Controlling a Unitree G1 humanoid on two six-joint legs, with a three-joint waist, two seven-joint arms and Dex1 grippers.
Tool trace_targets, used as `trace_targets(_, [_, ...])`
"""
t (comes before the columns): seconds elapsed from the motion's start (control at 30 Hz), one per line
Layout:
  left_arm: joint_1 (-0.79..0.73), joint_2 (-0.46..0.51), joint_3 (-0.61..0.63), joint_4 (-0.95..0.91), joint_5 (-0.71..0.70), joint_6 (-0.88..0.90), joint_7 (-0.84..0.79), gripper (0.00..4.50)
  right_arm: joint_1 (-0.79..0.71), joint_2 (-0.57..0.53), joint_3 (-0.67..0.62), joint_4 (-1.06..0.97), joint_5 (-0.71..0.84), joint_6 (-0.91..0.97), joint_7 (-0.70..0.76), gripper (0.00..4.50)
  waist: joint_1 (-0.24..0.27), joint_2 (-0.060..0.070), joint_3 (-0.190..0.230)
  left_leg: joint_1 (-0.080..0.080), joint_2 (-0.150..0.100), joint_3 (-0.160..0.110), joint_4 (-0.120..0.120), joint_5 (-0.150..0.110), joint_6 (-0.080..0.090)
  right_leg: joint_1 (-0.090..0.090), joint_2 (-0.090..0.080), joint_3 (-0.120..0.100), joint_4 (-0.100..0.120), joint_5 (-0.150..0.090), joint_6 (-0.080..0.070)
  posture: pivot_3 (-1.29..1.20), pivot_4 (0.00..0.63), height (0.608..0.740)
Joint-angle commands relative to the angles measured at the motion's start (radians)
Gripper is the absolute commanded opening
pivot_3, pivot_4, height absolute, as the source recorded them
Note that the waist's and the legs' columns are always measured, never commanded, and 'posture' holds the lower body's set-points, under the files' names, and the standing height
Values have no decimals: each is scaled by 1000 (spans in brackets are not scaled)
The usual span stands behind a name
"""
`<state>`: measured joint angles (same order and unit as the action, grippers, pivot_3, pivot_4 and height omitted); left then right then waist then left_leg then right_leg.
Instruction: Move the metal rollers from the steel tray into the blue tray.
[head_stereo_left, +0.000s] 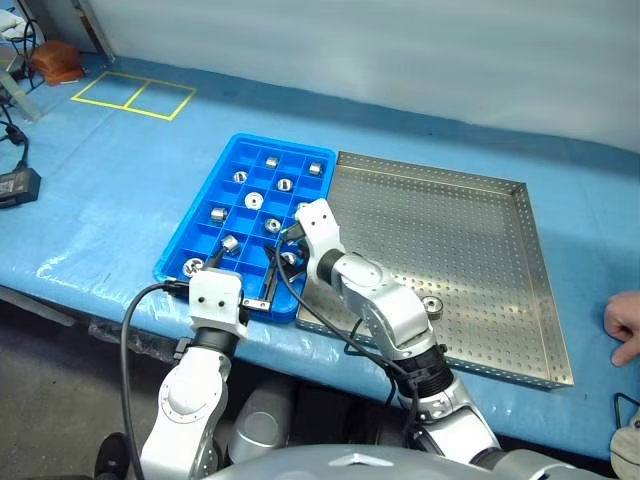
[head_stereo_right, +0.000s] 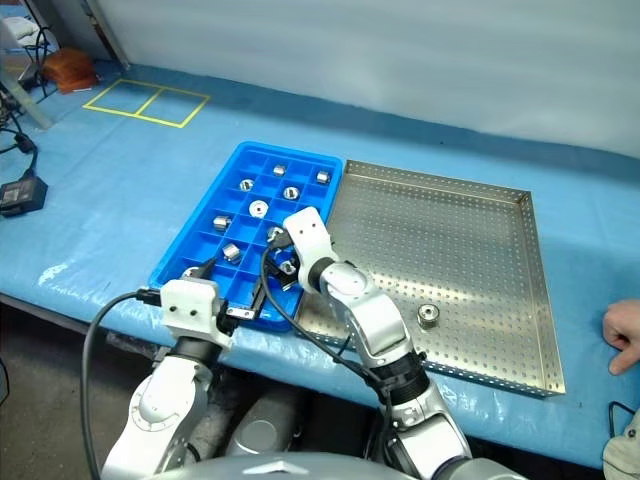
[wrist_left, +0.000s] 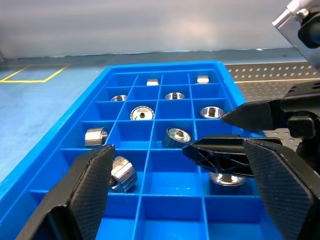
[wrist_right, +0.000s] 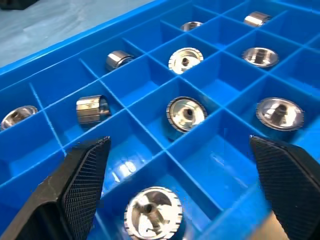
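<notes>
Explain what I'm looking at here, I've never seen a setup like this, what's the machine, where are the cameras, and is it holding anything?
This is a humanoid robot with two arms, each ending in a two-fingered black gripper. Two pictures come from its head, looking down over a blue-covered table; the other two come from cameras on its wrists. On the table sit a blue tray with square compartments and a steel tray with a dotted floor. Small shiny metal rollers lie in the blue compartments; one roller remains in the steel tray. The right gripper hangs open over the blue tray, above a roller lying in a compartment. The left gripper is open too. Neither holds anything. A person's hand rests at the table's edge.
</notes>
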<state>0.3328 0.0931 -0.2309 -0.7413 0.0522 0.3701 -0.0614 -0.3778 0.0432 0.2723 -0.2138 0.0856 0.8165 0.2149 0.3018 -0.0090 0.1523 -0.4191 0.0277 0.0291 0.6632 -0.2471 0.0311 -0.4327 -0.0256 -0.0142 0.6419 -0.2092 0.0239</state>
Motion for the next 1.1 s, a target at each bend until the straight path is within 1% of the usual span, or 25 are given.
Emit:
trace_targets(0.03, [-47, 9, -18, 13, -29, -6, -44, 4500, 14, -19, -94, -128, 2, 29, -48, 4481, -12, 0, 0, 0, 0, 0, 0, 0, 0, 0, 0, 0, 0, 0, 0, 270, 150, 740])
trace_targets(0.1, [-86, 21, -32, 39, -49, 5, -82, 4500, 42, -45, -157, -191, -6, 64, -79, 4481, -28, 0, 0, -1, 0, 0, 1, 0, 0, 0, 0, 0, 0, 0, 0, 210, 150, 740])
trace_targets(0.2, [-127, 39, -54, 72, -71, 17, -131, 4500, 89, -75, -216, -277, -7, 120, -109, 4481, -80, 1, 0, -1, -1, 0, 1, 0, 0, 1, 0, 0, -1, 0, 1, 148, 150, 740])
trace_targets(0.37, [-173, 55, -72, 111, -96, 20, -182, 4500, 166, -89, -241, -406, 5, 221, -136, 4481, -209, 1, 0, 0, -1, -2, 1, 0, 1, 2, 0, 2, 0, 0, 0, 65, 150, 740])
trace_targets(0.47, [-194, 55, -77, 130, -104, 20, -198, 4500, 220, -75, -243, -472, 15, 297, -152, 4481, -265, 1, 0, 3, 0, -1, 0, 0, 1, 3, 0, 2, 2, 0, 0, 34, 150, 740])
trace_targets(0.53, [-203, 55, -80, 139, -110, 21, -204, 4500, 250, -64, -242, -495, 23, 341, -156, 4481, -287, 1, 0, 5, 1, -1, -1, 0, 1, 4, 2, 2, 3, 0, 0, 19, 150, 740])
trace_targets(0.63, [-214, 56, -86, 151, -115, 19, -214, 4500, 289, -58, -216, -498, 20, 383, -165, 4481, -301, 1, 0, 6, 2, -1, 0, 0, 1, 4, 3, 3, 4, -1, -1, 7, 150, 740])
trace_targets(0.77, [-222, 64, -97, 155, -118, 38, -230, 4500, 313, -40, -190, -492, 27, 394, -166, 4481, -315, 1, 0, 6, 1, 0, 1, 0, 0, 4, 2, 5, 4, -1, -1, 1, 150, 740])
trace_targets(0.9, [-226, 95, -122, 160, -104, 62, -249, 4500, 342, -50, -169, -436, 19, 371, -170, 4481, -316, 0, -1, 6, 0, 2, 1, 0, 0, 4, 1, 8, 3, 0, 1, 2, 150, 740])
trace_targets(1.1, [-217, 123, -143, 149, -130, 86, -285, 4500, 357, -48, -166, -385, 19, 331, -174, 4481, -315, 0, -1, 6, 0, 2, 1, 0, 1, 4, 1, 9, 3, 0, 1, 26, 150, 740])
